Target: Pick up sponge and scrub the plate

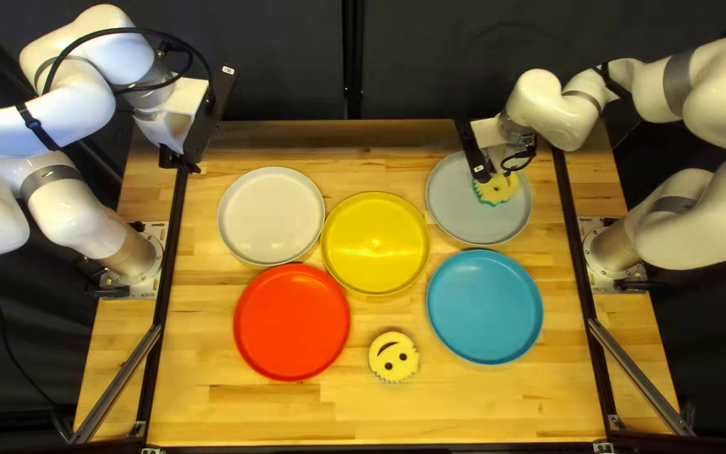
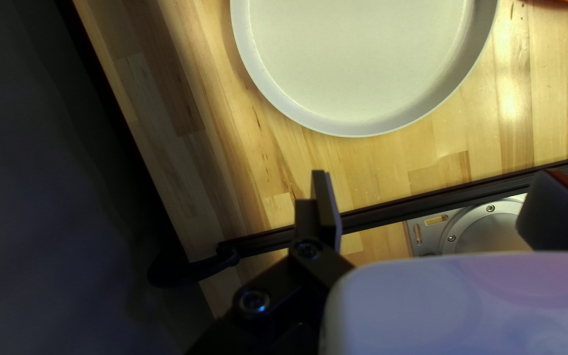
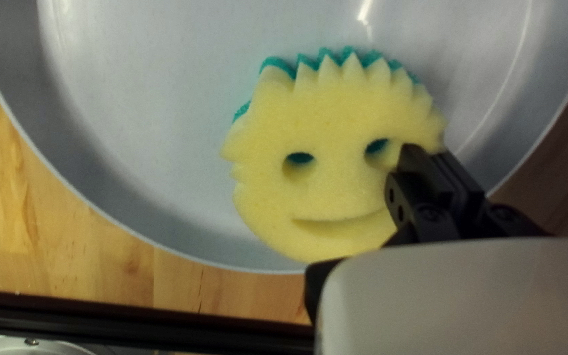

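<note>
Yellow foam smiley sponge with teal backing (image 3: 323, 190) was over the round pale-grey plate (image 3: 133, 112), its edge pinched by your right gripper (image 3: 431, 152); your left gripper (image 2: 434, 175) stood spread. Scrubbing hard probably risked twisting that edge-only grip loose.

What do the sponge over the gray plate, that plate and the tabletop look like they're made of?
The sponge looks like matte, fine-pored foam, with a rougher teal layer, perhaps scouring material, behind its jagged edge. The gray plate seems smooth and slightly glossy from its soft highlights: maybe plastic, possibly glazed ceramic. The tabletop looks like sealed wood, with grain, joined strips and a light sheen.
</note>
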You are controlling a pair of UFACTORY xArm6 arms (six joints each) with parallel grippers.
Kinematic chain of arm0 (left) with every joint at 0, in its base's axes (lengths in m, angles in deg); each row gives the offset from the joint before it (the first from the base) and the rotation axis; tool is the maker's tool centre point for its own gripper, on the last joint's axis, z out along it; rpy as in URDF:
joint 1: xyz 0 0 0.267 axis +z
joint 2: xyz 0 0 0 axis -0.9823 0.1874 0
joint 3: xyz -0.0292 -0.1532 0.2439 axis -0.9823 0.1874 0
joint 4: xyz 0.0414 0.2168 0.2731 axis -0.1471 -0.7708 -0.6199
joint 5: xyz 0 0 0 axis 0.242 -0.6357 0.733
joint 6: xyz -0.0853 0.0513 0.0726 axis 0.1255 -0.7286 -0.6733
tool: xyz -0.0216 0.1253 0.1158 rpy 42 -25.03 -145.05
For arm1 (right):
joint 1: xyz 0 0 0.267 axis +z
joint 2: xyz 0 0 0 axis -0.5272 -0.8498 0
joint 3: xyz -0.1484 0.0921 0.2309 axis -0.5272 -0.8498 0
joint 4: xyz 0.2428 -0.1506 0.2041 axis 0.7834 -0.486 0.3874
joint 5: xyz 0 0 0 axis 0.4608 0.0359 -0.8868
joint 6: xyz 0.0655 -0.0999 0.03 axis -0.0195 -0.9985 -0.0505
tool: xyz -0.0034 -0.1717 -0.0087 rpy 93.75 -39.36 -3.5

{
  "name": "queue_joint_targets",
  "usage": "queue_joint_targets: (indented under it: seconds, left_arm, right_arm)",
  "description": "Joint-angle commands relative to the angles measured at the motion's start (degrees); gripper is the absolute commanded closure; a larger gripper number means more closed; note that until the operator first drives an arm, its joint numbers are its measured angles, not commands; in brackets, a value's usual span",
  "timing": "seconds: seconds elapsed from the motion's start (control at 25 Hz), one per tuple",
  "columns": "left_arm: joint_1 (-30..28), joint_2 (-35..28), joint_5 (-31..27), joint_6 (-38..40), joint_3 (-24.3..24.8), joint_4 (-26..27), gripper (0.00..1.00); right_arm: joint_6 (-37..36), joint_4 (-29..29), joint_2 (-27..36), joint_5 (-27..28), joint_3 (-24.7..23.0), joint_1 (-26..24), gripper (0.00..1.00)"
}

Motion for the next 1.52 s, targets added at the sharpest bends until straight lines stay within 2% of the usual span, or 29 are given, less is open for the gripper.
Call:
queue_joint_targets:
  seconds: [0.04,0.24,0.4,0.56,0.84,1.04,1.2,1.52]
  left_arm:
    - [0.00,0.00,0.00,0.00,0.00,0.00,0.00]
    - [0.00,0.00,0.00,0.00,0.00,0.00,0.00]
    - [0.00,0.00,0.00,0.00,0.00,0.00,0.00]
    - [0.00,0.00,0.00,0.00,0.00,0.00,0.00]
    - [0.00,0.00,0.00,0.00,0.00,0.00,0.00]
    - [0.00,0.00,0.00,0.00,0.00,0.00,0.00]
    - [0.00,0.00,0.00,0.00,0.00,0.00,0.00]
    - [0.00,0.00,0.00,0.00,0.00,0.00,0.00]
  right_arm:
    - [2.50,0.16,-4.00,-1.08,4.20,3.82,1.00]
    - [3.92,0.38,-8.79,-2.68,8.54,7.28,1.00]
    - [4.35,0.21,-8.92,-3.61,8.14,8.91,1.00]
    - [4.39,0.30,-4.83,-3.92,3.96,9.09,1.00]
    - [7.00,-0.76,6.53,-2.27,-5.97,9.82,1.00]
    - [8.58,-1.29,10.37,-0.62,-8.45,10.24,1.00]
    - [9.53,-1.52,7.49,-1.77,-6.82,11.15,1.00]
    - [7.72,-0.59,-5.54,-5.55,2.89,12.27,1.00]
